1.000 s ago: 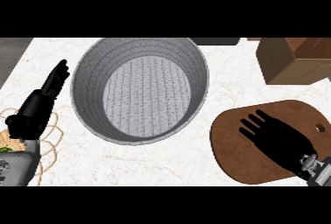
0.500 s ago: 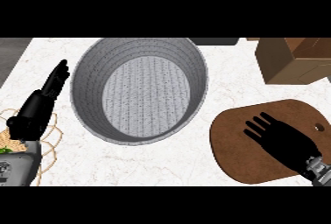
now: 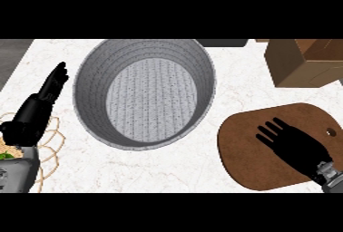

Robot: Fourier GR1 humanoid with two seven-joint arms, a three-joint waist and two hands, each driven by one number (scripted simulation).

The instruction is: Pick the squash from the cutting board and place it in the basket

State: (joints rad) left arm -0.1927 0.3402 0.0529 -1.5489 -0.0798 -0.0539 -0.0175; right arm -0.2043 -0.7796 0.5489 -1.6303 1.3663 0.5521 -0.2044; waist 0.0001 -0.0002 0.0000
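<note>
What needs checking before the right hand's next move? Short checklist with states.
1. Squash located: cannot tell. None shows on the cutting board; it may be hidden under the right hand.
2. Right hand over the board: ok, fingers straight.
3. Grasp made: not ok, nothing visibly held.
4. Basket ready: ok, upright, nothing visible inside, left of the board.
5. Left hand out of the way: ok, resting open at the view's left, apart from the basket.
6. Brown box: ok, beyond the board, apart from the hand.
</note>
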